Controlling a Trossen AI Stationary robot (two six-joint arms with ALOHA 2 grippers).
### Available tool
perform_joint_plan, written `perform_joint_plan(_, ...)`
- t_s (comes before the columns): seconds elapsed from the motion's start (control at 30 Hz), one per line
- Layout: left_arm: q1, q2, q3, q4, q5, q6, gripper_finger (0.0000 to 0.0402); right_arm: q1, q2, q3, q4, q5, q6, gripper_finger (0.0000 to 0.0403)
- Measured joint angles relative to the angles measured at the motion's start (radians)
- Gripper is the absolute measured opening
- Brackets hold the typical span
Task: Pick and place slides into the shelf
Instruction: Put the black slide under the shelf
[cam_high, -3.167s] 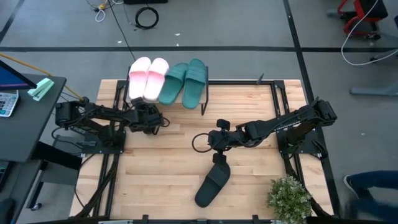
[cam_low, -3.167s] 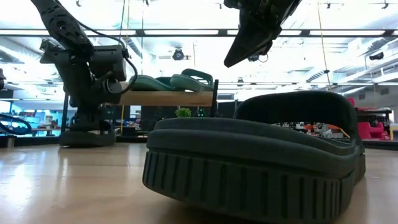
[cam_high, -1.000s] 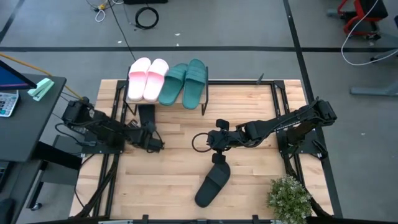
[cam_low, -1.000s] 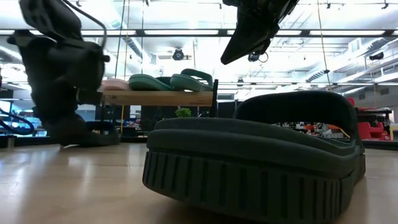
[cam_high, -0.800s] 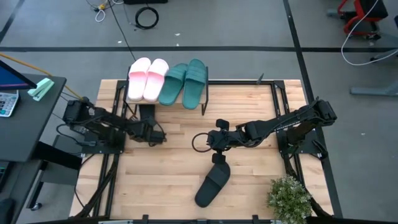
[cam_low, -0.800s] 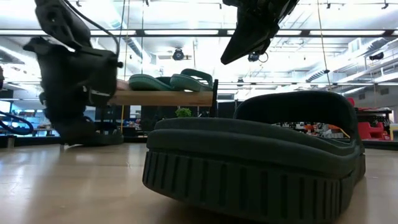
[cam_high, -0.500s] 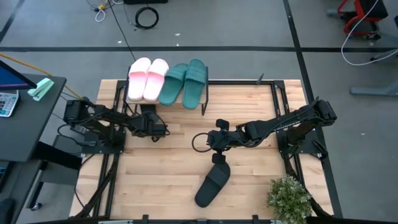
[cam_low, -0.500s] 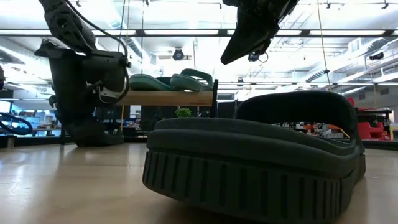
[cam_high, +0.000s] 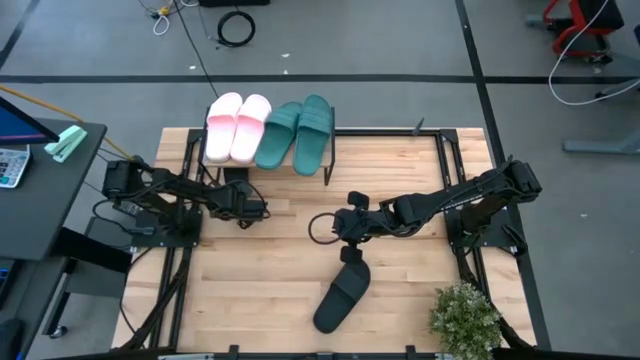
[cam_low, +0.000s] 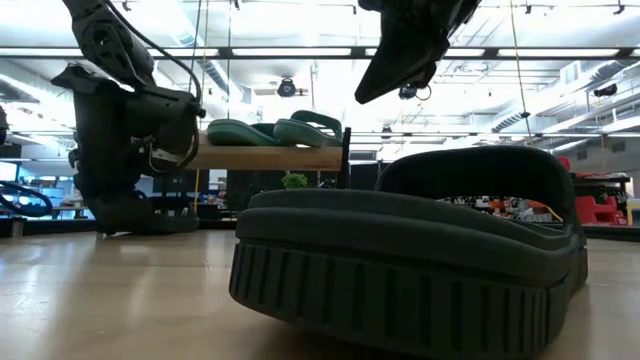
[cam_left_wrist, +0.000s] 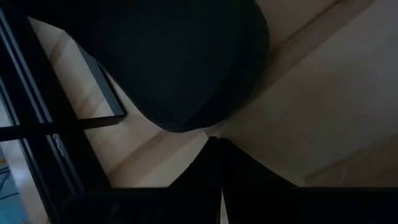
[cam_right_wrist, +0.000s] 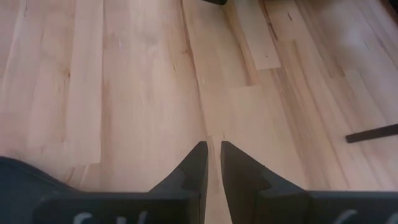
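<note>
A wooden tabletop (cam_high: 260, 280) is sitting on a grey workshop floor. Up top left of centre, the shelf (cam_high: 268, 150) is carrying the pink pair (cam_high: 238, 126) and teal pair (cam_high: 297, 130). One black slide (cam_high: 340, 292) is lying at bottom centre. I judge two pairs shelved, black pending.

The left gripper (cam_high: 247, 205), shut, is pressing against a second black slide (cam_left_wrist: 180, 62) by the shelf. The right gripper (cam_right_wrist: 211, 158) is hovering mid-table, nearly closed and empty.

No writing is readable.

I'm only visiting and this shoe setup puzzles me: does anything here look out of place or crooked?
One black slide lies alone on the table, angled, far from the shelf, where the pink pair and the teal pair sit side by side. The teal pair sits slightly slanted. Nothing looks spilled or broken.
</note>
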Motion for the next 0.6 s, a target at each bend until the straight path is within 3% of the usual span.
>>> perform_joint_plan(0.2,-0.029,0.0,0.047,-0.019,0.056,-0.02,0.0005,0.0,0.0,0.0,0.0,0.0,0.066,0.0051)
perform_joint_plan(0.33,-0.084,0.0,0.146,-0.127,0.134,-0.039,0.0006,0.0,0.0,0.0,0.0,-0.014,0.034,0.0051)
perform_joint_plan(0.43,-0.164,0.0,0.256,-0.244,0.171,-0.082,0.0002,-0.018,0.0,0.0,-0.009,-0.105,-0.038,0.0054)
perform_joint_plan(0.6,-0.337,0.0,0.488,-0.326,0.174,-0.092,0.0011,-0.049,0.0,0.0,-0.081,-0.336,0.046,0.0067)
